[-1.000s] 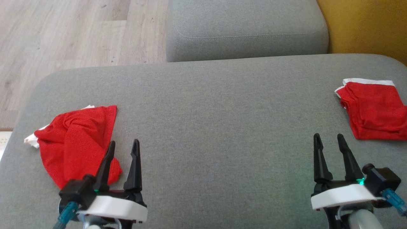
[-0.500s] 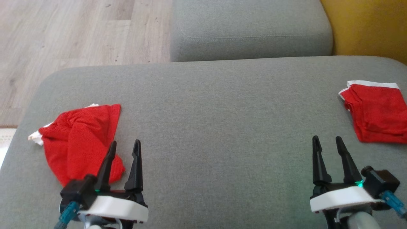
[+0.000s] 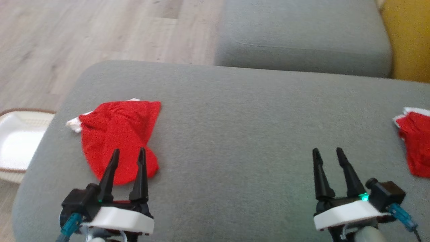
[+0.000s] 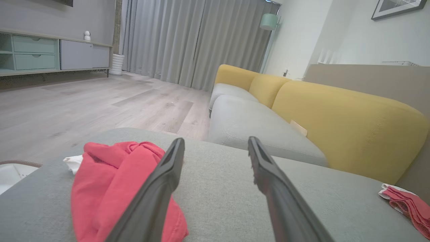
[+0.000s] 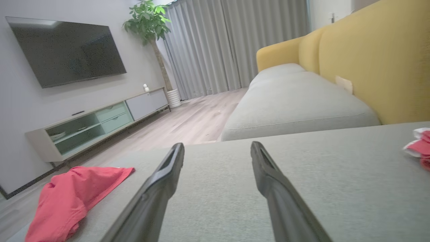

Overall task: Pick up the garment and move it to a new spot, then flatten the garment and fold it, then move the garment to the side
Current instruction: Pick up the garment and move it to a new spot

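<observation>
The red garment [image 3: 121, 137] is seen in the left part of the head view, lying crumpled in a heap on the grey cushion [image 3: 235, 117]. A white edge of it is shown at its upper left side. In the left wrist view the same garment is found at the lower left, partly behind one finger.

The left gripper [image 3: 129, 151] is placed at the lower left of the head view. Its two dark fingers are spread apart and nothing is held between them. The fingertips are seen over the lower part of the garment; the cloth is not touched.

The right gripper [image 3: 327, 150] is placed at the lower right, over bare cushion, also spread wide and holding nothing.

A second red garment [image 3: 415, 148], with white trim, is seen at the right edge, well apart from the first one.

A white basket [image 3: 16, 144] is seen at the left edge, beside the cushion, on the wooden floor [image 3: 84, 33]. A seat cushion [image 3: 302, 33] and a yellow backrest [image 3: 410, 40] are seen at the upper right.
</observation>
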Tool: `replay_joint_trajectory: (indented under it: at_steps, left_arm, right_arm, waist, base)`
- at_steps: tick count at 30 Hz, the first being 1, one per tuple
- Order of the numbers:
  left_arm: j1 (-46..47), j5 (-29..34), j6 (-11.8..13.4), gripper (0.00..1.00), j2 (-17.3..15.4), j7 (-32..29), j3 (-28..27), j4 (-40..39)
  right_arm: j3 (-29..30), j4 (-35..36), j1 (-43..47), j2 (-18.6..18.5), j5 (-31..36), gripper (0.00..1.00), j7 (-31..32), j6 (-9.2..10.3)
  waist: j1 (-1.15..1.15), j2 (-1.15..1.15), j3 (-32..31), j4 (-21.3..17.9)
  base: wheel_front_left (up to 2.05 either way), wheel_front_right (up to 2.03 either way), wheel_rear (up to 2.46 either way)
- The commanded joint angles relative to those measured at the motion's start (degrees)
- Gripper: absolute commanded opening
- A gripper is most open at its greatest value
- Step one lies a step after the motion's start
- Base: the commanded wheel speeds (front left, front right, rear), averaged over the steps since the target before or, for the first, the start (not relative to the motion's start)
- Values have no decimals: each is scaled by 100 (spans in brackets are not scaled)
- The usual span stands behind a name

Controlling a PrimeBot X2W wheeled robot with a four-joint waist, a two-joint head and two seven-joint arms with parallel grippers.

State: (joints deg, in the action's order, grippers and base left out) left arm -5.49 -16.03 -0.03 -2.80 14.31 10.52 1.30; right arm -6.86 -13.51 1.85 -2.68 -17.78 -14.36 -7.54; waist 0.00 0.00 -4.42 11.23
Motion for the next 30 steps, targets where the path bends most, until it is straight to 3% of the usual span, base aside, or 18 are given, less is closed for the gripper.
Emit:
replay_joint_trajectory:
  at_steps: [1, 8, 16, 23, 30]
  left_arm:
    - [272, 60, -12, 100, -8, 69, -196, -182]
    - [247, 201, -71, 100, -8, 69, -345, -153]
    - [191, 324, -101, 100, -8, 69, -583, -137]
    - [188, 364, -153, 100, -8, 69, -724, -143]
    - [302, 380, -174, 100, -8, 69, -859, -110]
  right_arm:
    - [-163, 171, -158, -20, -47, 100, -63, 5]
    - [-549, 134, -113, -20, -263, 100, -63, 5]
    - [-914, 43, -110, -20, -431, 100, -63, 5]
    - [-1021, -9, -139, -20, -489, 100, -63, 5]
    - [-1014, -53, -212, -20, -435, 100, -63, 5]
  waist:
    - [0, 0, -41, 227]
    - [0, 0, -86, 888]
    - [0, 0, -104, 1355]
    - [0, 0, -67, 1448]
    - [0, 0, 97, 1284]
  base:
    - [0, 0, 0]
    - [0, 0, 0]
    - [0, 0, 0]
    - [0, 0, 0]
    - [0, 0, 0]
